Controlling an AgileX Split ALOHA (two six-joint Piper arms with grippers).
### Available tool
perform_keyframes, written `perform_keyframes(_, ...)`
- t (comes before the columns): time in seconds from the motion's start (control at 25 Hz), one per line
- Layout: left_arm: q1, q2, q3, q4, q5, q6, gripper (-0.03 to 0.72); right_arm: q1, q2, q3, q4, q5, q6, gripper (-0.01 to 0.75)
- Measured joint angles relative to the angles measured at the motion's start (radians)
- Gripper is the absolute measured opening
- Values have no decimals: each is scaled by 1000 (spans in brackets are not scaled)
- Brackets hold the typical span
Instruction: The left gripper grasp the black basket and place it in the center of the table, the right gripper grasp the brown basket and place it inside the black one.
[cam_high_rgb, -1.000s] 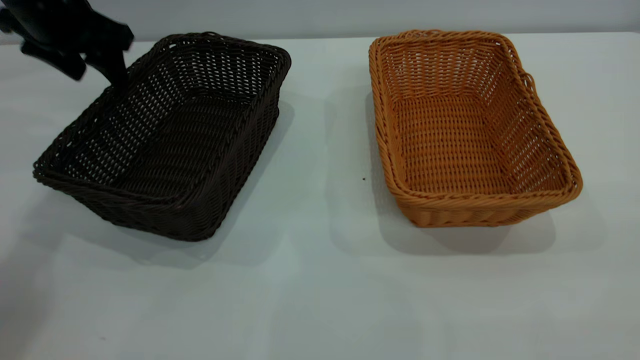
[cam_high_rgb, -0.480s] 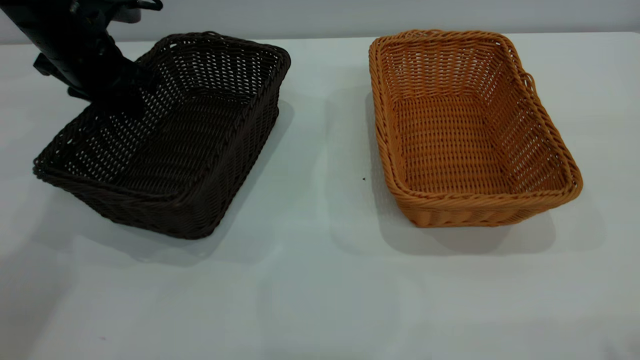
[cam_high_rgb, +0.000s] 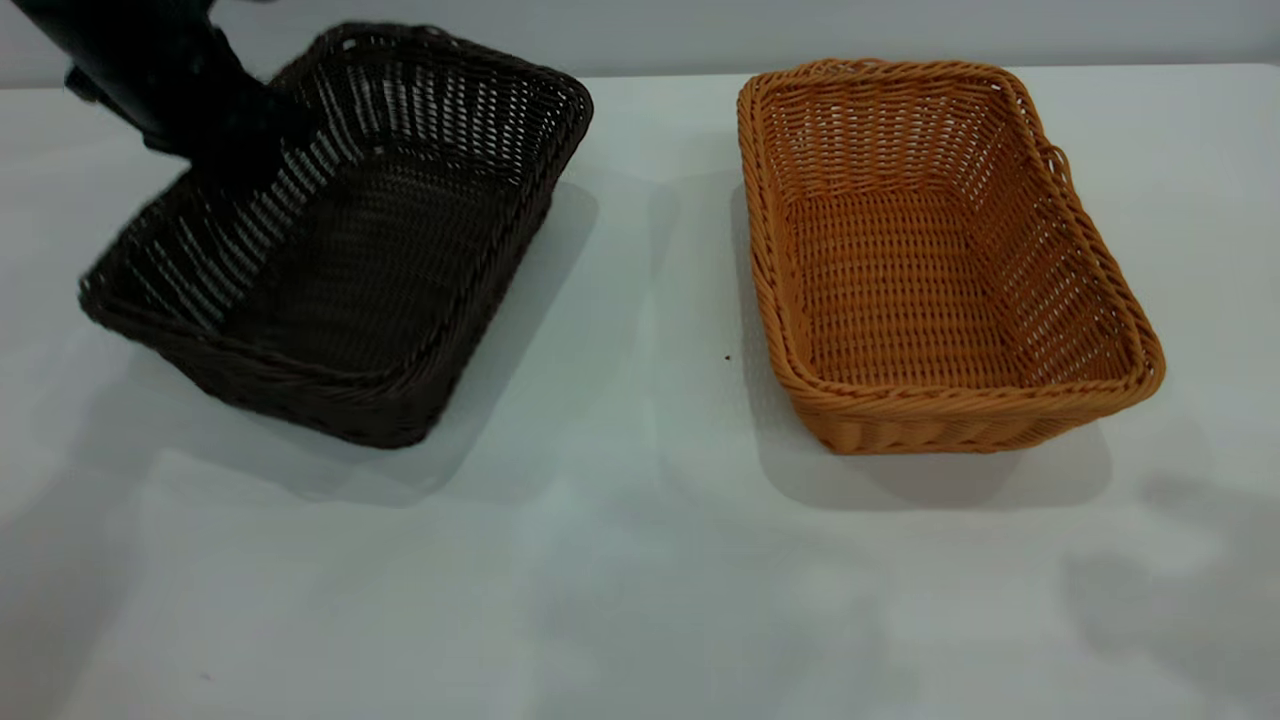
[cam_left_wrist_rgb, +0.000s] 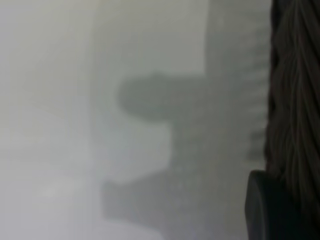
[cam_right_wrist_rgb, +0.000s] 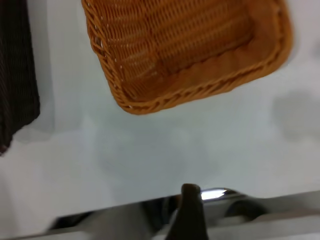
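Reaching down at far left, left gripper (cam_high_rgb: 235, 165) jaws clamped on black basket (cam_high_rgb: 340, 240) rim.

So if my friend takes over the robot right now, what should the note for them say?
Left gripper: clamped on the left rim of the black basket, which is tipped up off the table on that side, at the table's left.
Right gripper: not seen in the exterior view; its own camera looks down on the brown basket from above, fingers unclear.
Brown basket: sitting flat on the table's right, untouched and empty.
Done: black basket grasped.
Left: move the black basket to the center and set it down, then pick up the brown basket and put it inside.
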Motion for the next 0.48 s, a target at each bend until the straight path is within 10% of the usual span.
perform_keyframes(0.48, 0, -77, -1, 20, -42, 23, 79, 0, 462, -8, 456, -159, -49, 565)
